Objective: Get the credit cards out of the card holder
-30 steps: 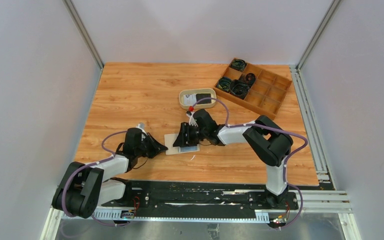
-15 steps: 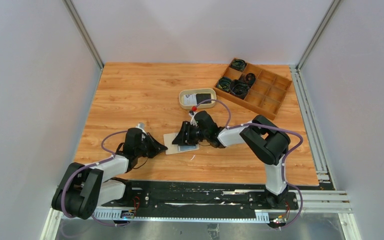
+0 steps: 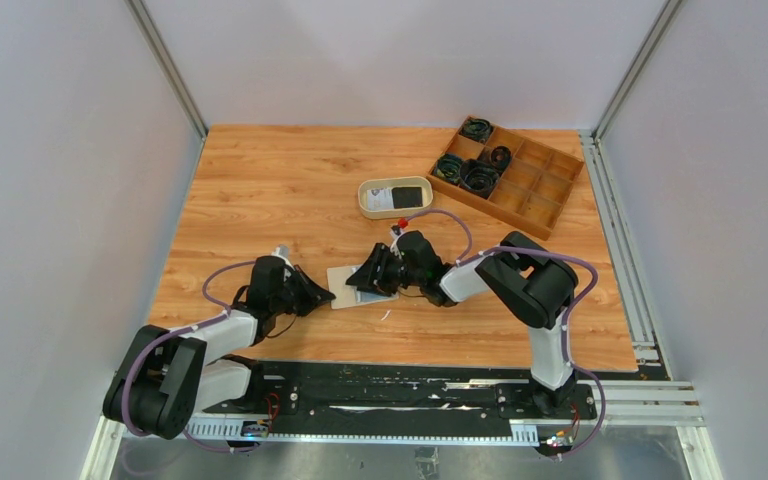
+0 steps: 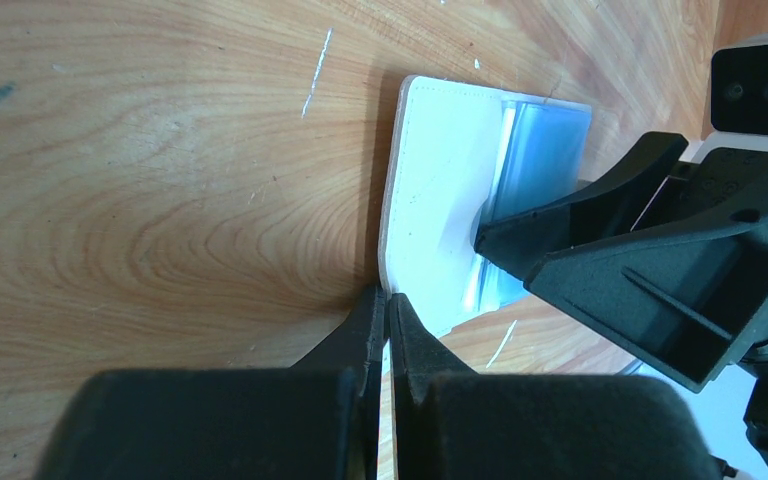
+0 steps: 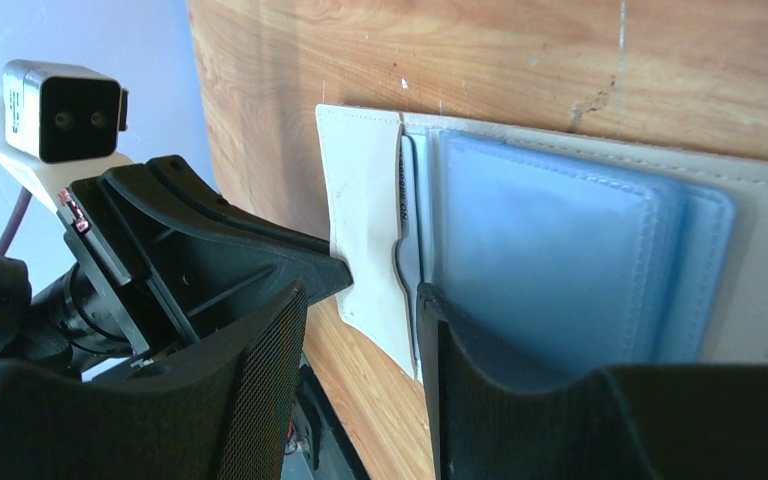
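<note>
Scratched wood-grain laminate counter (image 3: 280, 180), enclosed by pale grey walls (image 3: 380, 50).

Flat beige folding card holder (image 3: 343, 287) (image 4: 430, 190) (image 5: 360, 200) lies open on the counter: cream flap, pale blue clear pockets (image 5: 550, 250) facing up.

Left tool (image 3: 322, 297) (image 4: 387, 295): pressed together, tip at the card holder's edge.

Right tool (image 3: 365, 280) (image 5: 362, 292): spread over the card holder, one finger on a pocket.

Behind the card holder, an oval beige tray (image 3: 365, 200) holds black and white credit cards (image 3: 410, 195).

From my station I count one card holder (image 3: 342, 285), two credit cards (image 3: 411, 194) out of it, one white and one black, one oval tray (image 3: 362, 199), one wooden compartment box (image 3: 540, 186) and four black cable coils (image 3: 479, 178).
</note>
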`<state>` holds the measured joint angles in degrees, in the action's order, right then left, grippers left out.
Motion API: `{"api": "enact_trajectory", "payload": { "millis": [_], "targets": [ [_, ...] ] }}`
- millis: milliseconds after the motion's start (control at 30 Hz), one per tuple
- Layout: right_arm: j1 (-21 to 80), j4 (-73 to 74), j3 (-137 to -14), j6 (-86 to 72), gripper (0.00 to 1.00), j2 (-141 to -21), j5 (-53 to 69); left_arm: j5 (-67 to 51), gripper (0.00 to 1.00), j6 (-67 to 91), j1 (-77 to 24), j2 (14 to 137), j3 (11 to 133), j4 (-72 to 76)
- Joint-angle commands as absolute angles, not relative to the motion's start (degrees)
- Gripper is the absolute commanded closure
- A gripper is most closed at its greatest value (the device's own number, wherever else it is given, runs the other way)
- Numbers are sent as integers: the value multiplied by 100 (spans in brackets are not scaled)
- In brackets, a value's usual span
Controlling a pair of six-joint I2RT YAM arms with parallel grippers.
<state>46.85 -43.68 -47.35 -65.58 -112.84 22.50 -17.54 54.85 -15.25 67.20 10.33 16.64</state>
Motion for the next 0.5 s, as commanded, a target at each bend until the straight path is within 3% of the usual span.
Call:
{"api": "enact_trajectory", "payload": {
  "millis": [0,467],
  "targets": [
    [4692,-3478,-4573,-6568,50,-11664,1483,-1513,100,5326,-1626,6800,819,1061],
    [4932,-1477,-5255,-5729,48,-11777,369,-1526,100,5336,-1639,6778,789,1057]
  ]
}}
